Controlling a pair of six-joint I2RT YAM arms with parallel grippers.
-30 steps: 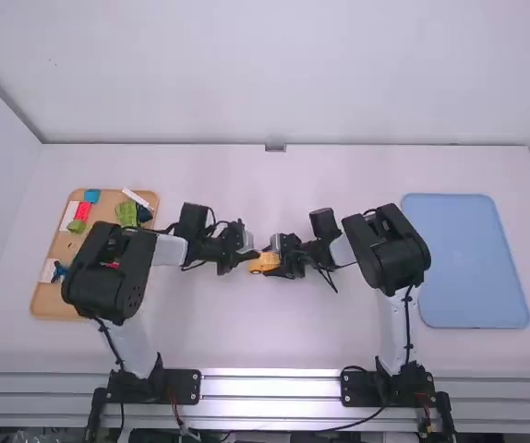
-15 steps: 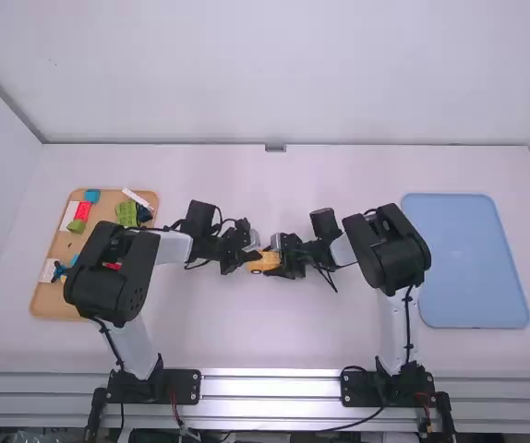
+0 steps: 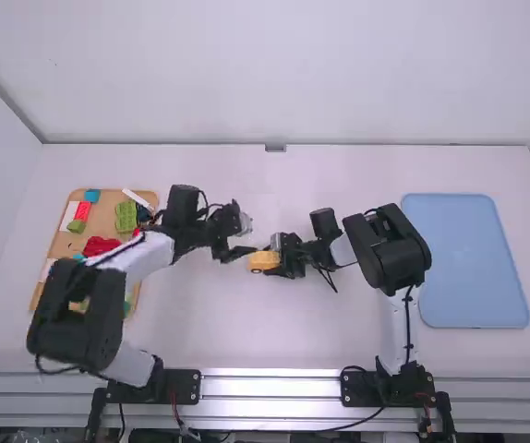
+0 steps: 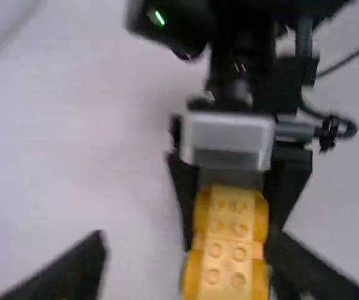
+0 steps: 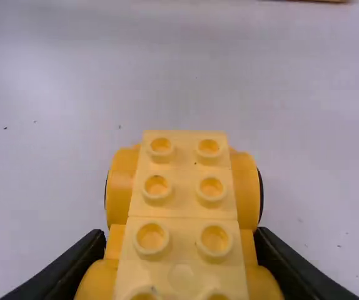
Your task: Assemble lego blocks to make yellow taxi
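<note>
Right gripper (image 3: pixel 282 262) pinches yellow Lego car (image 3: pixel 263 262) by both sides, mid-desk (image 3: pixel 288 332). Left gripper (image 3: pixel 242 246) at car's 10 o'clock, fingers spread, nothing between. Wooden tray (image 3: pixel 47 303) of loose bricks at desk's 9 o'clock; blue tray (image 3: pixel 468 268) at 3 o'clock.

A robotics lab, it seems — two robot arms (image 3: pixel 390 249) stand bolted at a white bench (image 3: pixel 293 341), with black cables (image 3: pixel 362 423) and ridged metal rails (image 3: pixel 270 386) along its near edge (plain white walls (image 3: pixel 274 83) enclose it).
</note>
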